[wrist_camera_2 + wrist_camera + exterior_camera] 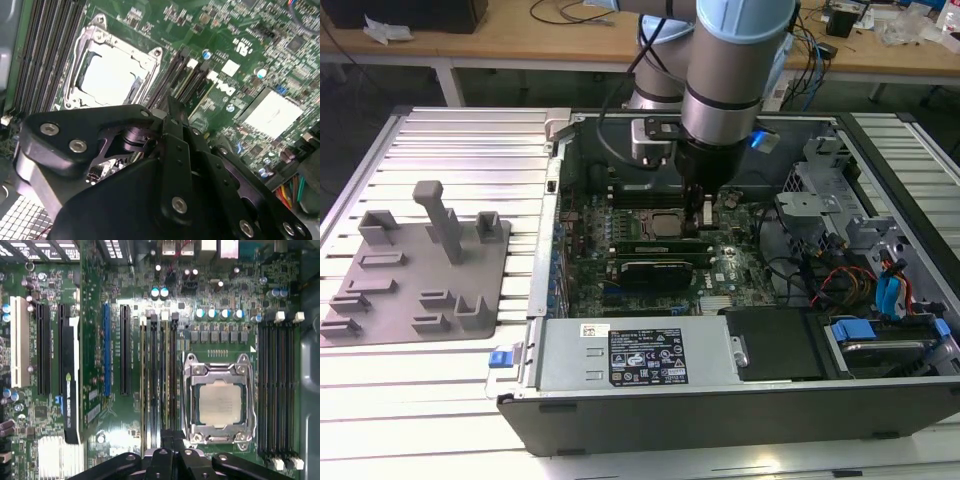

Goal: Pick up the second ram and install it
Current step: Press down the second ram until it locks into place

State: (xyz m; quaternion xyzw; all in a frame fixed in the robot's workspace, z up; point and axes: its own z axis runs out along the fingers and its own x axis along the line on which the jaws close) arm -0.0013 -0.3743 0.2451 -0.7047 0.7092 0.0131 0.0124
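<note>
Directly below wrist: gripper (172,450) fingers closed, empty, near end of second ram (167,385), upright in slots just beside processor socket (218,400); long axis parallel to socket edge.

Ribbed metal table (460,140) bearing a grey fixture plate (415,265) toward the exterior view's left and an open computer case (740,330) beside it.
</note>
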